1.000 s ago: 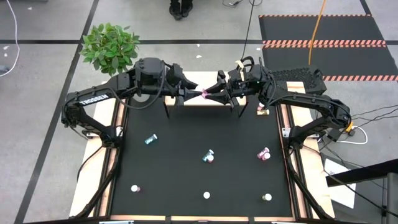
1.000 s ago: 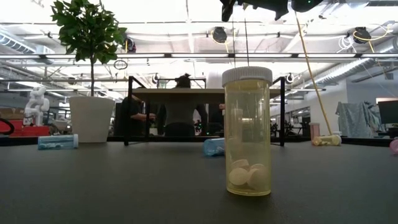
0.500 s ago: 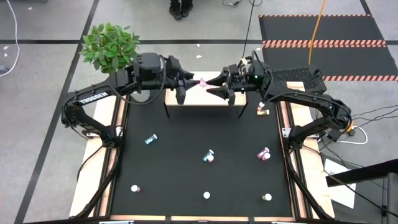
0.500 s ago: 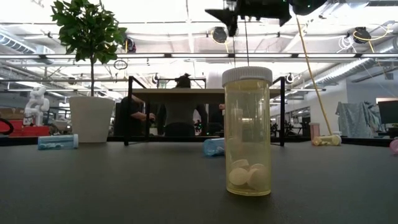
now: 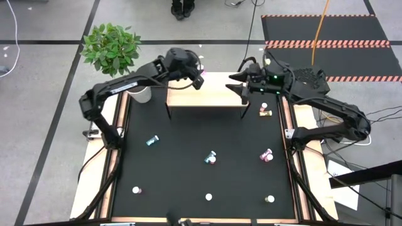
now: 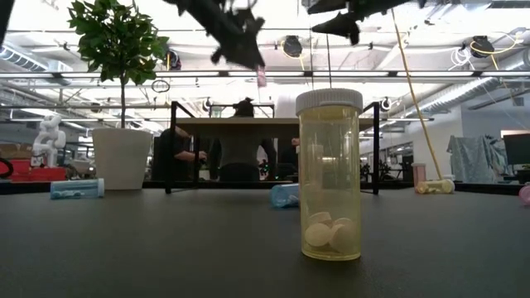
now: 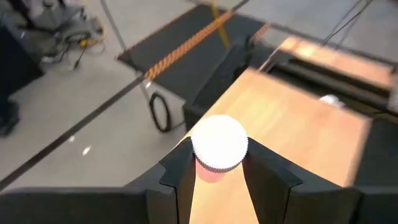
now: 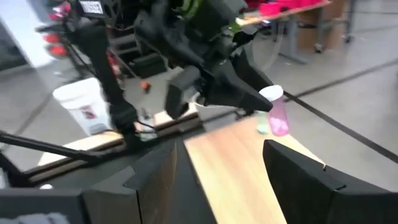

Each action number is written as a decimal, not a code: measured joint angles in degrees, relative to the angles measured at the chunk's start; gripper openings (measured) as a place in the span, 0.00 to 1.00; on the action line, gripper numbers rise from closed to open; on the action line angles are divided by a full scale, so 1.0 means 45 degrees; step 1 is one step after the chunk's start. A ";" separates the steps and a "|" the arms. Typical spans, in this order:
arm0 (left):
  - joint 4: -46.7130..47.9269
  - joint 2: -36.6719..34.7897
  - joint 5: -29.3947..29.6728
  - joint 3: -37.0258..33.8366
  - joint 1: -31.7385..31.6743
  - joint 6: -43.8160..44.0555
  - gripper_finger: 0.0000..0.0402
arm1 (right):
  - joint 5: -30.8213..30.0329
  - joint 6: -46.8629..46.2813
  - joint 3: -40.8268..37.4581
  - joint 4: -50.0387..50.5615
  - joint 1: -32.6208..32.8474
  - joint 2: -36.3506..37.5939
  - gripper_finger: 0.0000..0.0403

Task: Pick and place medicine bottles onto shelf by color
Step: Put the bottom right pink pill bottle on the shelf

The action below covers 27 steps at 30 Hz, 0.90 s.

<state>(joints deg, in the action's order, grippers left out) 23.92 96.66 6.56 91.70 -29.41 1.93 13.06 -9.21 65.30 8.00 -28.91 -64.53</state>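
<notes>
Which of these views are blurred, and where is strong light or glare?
Right wrist view: motion blur smears the left hand holding the pink bottle. Left wrist view: shelf soft, white cap fairly sharp. Low view: bright ceiling lights behind the yellow bottle leave the arms as dark silhouettes. High view: even light, sharp.

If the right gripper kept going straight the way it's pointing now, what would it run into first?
Most likely the left gripper and the pink, white-capped medicine bottle it holds above the light wooden shelf. The right gripper, jaws open and empty, points across the shelf top at them; depth is hard to judge.
</notes>
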 joint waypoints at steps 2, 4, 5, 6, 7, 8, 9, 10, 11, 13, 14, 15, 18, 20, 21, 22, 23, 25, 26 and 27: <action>0.0028 0.0386 0.0009 0.0000 -0.0257 -0.0101 0.31 | -0.0448 0.0066 0.0000 0.0588 0.0000 0.0304 0.58; 0.0030 0.0670 -0.0003 0.0000 -0.0463 -0.0351 0.31 | -0.0833 0.0108 -0.0007 0.1054 0.0000 0.0582 0.58; 0.0044 0.0810 -0.0003 0.0000 -0.0552 -0.0506 0.31 | -0.0956 0.0104 -0.0078 0.1063 0.0000 0.0703 0.58; 0.0044 0.0919 -0.0012 0.0000 -0.0652 -0.0651 0.31 | -0.0981 0.0060 -0.0172 0.1032 0.0000 0.0832 0.58; 0.0059 0.1020 -0.0013 0.0000 -0.0761 -0.0739 0.31 | -0.1033 -0.0025 -0.0304 0.0985 -0.0002 0.0958 0.58; 0.0083 0.1104 -0.0047 0.0000 -0.0868 -0.0762 0.31 | -0.1203 -0.0097 -0.0425 0.0951 0.0000 0.1060 0.58; 0.0092 0.1194 -0.0069 0.0000 -0.0973 -0.0763 0.31 | -0.1307 -0.0129 -0.0542 0.0941 0.0000 0.1141 0.58; 0.0096 0.1270 -0.0132 0.0000 -0.1091 -0.0744 0.31 | -0.1345 -0.0142 -0.0637 0.0955 0.0000 0.1196 0.58; 0.0165 0.1327 -0.0195 0.0000 -0.1212 -0.0730 0.31 | -0.1406 -0.0184 -0.0719 0.0958 0.0000 0.1249 0.58; 0.0384 0.1371 -0.0202 0.0000 -0.1376 -0.0634 0.31 | -0.1600 -0.0355 -0.0907 0.0950 0.0000 0.1355 0.58; 0.0393 0.1371 -0.0203 0.0000 -0.1437 -0.0639 0.31 | -0.1608 -0.0430 -0.1005 0.0868 0.0000 0.1406 0.58; 0.0401 0.1362 -0.0218 0.0000 -0.1476 -0.0660 0.31 | -0.1616 -0.0485 -0.1099 0.0812 0.0000 0.1452 0.58; 0.0742 0.1351 -0.0526 0.0005 -0.1546 -0.0709 0.31 | -0.1618 -0.0609 -0.1346 0.0748 0.0000 0.1520 0.58; 0.0815 0.1356 -0.0937 -0.0029 -0.1608 -0.0736 0.31 | -0.1617 -0.0681 -0.1429 0.0750 0.0000 0.1528 0.58; 0.0631 0.1356 -0.1041 -0.0115 -0.1618 -0.0741 0.31 | -0.1618 -0.0690 -0.1433 0.0749 0.0000 0.1528 0.58; 0.0477 0.1342 -0.1118 -0.0228 -0.1618 -0.0742 0.31 | -0.1613 -0.0694 -0.1433 0.0736 0.0000 0.1528 0.58; 0.0443 0.1342 -0.1120 -0.0350 -0.1618 -0.0737 0.31 | -0.1613 -0.0695 -0.1433 0.0722 0.0000 0.1533 0.58; 0.0459 0.1351 -0.1120 -0.0567 -0.1620 -0.0731 0.31 | -0.1608 -0.0700 -0.1433 0.0639 0.0000 0.1533 0.58; 0.0456 0.1356 -0.1125 -0.0647 -0.1613 -0.0713 0.31 | -0.1608 -0.0697 -0.1433 0.0641 0.0000 0.1533 0.58; 0.0449 0.1356 -0.1131 -0.0719 -0.1613 -0.0680 0.31 | -0.1607 -0.0696 -0.1433 0.0643 0.0000 0.1533 0.58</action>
<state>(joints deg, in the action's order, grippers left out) 25.94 102.76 1.47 88.46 -36.67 -1.13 5.83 -12.34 58.85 10.90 -28.91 -57.63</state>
